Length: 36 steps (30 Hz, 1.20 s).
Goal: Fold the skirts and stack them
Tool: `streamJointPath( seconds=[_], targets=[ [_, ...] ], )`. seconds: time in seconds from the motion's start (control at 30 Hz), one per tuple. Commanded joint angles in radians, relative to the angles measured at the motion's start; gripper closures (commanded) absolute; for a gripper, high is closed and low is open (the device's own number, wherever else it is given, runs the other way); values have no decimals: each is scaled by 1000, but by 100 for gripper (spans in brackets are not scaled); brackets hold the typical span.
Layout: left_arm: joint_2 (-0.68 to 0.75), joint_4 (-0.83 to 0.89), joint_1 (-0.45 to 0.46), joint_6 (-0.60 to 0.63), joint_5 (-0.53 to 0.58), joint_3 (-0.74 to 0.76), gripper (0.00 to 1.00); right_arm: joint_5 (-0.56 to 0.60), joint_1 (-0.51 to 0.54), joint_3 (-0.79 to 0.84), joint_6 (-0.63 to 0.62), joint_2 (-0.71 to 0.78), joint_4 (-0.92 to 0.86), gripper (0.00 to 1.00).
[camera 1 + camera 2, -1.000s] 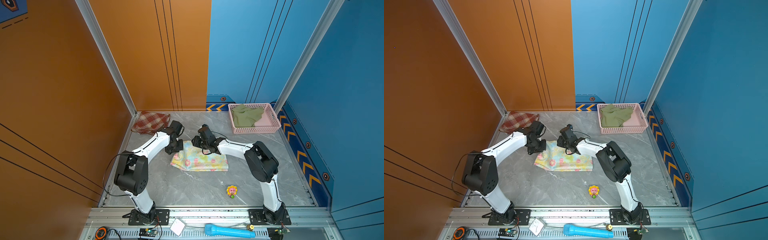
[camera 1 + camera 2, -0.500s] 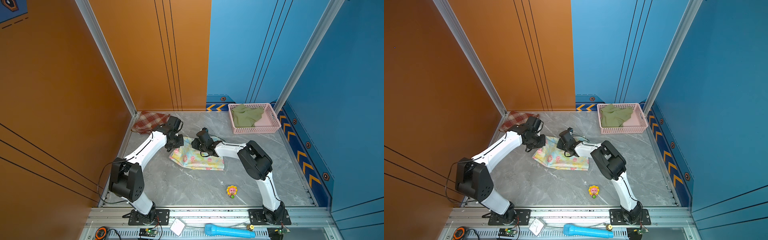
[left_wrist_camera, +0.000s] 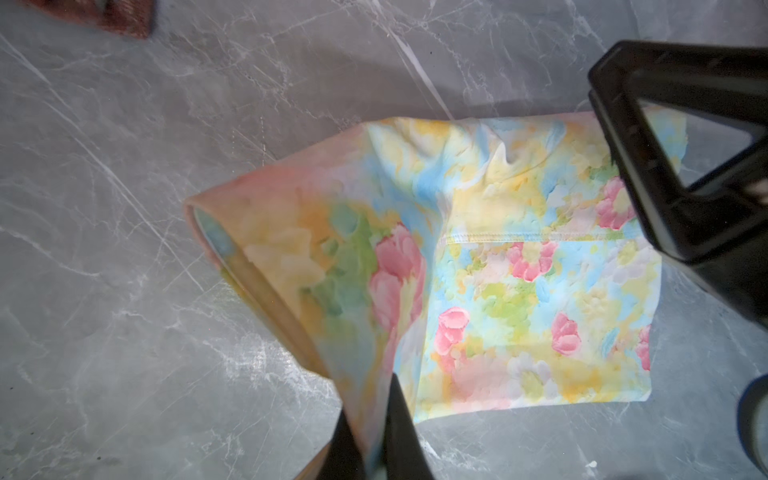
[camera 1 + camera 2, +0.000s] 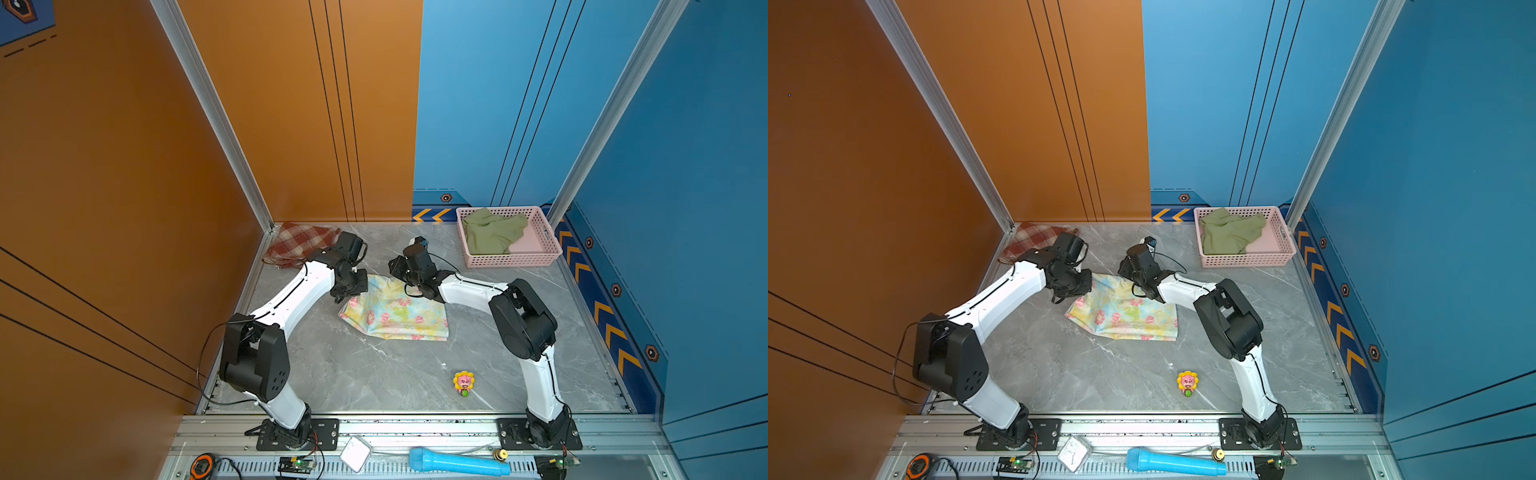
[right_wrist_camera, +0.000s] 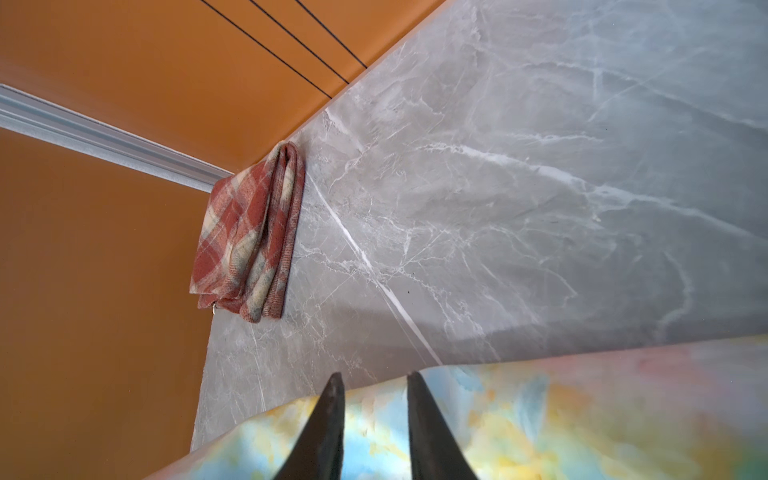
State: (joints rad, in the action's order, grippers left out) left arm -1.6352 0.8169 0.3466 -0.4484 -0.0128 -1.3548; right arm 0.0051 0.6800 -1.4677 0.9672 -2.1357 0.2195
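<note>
I looked down on a grey marbled counter (image 4: 374, 374) walled in orange and blue, with two white arms reaching in from its near edge. The largest thing on it was the floral skirt (image 4: 399, 311), pastel yellow and blue with pink flowers, lying mid-counter between the arms with its long axis running left to right. At the far right corner sat a pink basket (image 4: 536, 259) with the olive skirt (image 4: 490, 235) crumpled inside, not yet folded. In the far left corner lay the plaid skirt (image 4: 297, 243), red and cream, folded small against the wall. The left tool (image 3: 370, 424) was clamped shut on the floral skirt's far left corner, and the cloth rose from the counter to meet it. The right tool (image 5: 376, 386) sat over the same far edge, further right, its fingers a narrow way apart with floral cloth showing in the gap; I could not tell whether it truly had hold. The rest of the floral skirt lay on the near side of both tools, towards the arm bases. The plaid skirt lay beyond the left tool, which was much the nearer to it. I judged that any stacking would travel towards that corner, led by the left arm.
</note>
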Motion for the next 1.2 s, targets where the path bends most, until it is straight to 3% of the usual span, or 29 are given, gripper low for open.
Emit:
streamJointPath(
  seconds=[0.0, 0.27, 0.5, 0.77, 1.0, 1.17],
  targets=[
    [-11, 24, 4, 16, 1, -29, 100, 22, 14, -10, 56, -64, 31, 77],
    [-9, 38, 3, 18, 5, -48, 100, 31, 49, -53, 130, -166, 72, 81],
    [-12, 49, 8, 20, 9, -66, 100, 61, 36, -102, 85, -150, 32, 77],
    [-28, 50, -1, 30, 13, -85, 100, 78, -33, 52, -47, 81, -61, 64],
    [-59, 62, 0, 52, 48, -132, 100, -41, -126, 237, -202, 285, -332, 53],
    [-87, 92, 9, 75, 94, -181, 100, -132, -193, 417, -234, 377, -348, 49]
  ],
)
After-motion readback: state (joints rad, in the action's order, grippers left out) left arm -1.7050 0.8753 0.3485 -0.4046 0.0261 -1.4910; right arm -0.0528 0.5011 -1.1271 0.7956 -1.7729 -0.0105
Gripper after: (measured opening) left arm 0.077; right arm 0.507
